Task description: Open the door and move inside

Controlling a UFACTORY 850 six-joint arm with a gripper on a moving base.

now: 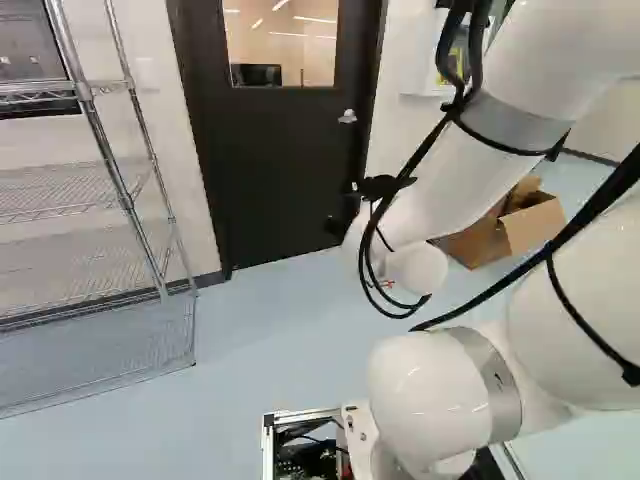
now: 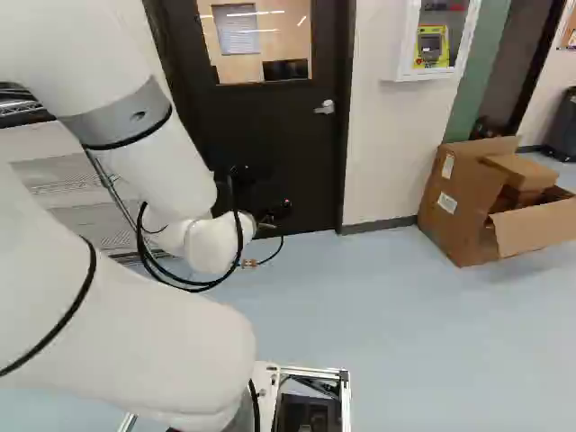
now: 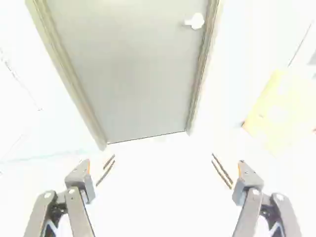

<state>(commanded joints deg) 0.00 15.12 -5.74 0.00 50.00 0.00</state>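
Gripper (image 3: 164,177): spread wide, facing the closed door (image 2: 297,162).
Handle (image 2: 325,107): far, door's right; an off-line reach could slip.
Wire rack (image 1: 125,200): left; a wide turn could snag.

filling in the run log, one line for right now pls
door: shut | handle: untouched | claw: open, empty | cardboard box: right of door

I count 1 door (image 2: 301,157), with 1 lever handle (image 2: 325,107) and 1 window (image 2: 243,67); through that window, 1 dark screen (image 2: 286,69). There is 1 wire rack (image 1: 127,200). On the wall hangs 1 white cabinet (image 2: 407,49) with 1 yellow device (image 2: 433,56) in it. Cardboard boxes come to 2: 1 large open box (image 2: 454,202) and 1 smaller box (image 2: 522,171) inside. Also 1 white arm (image 2: 162,162) and 1 black pincer (image 2: 270,212) with 2 fingers (image 3: 79,181).
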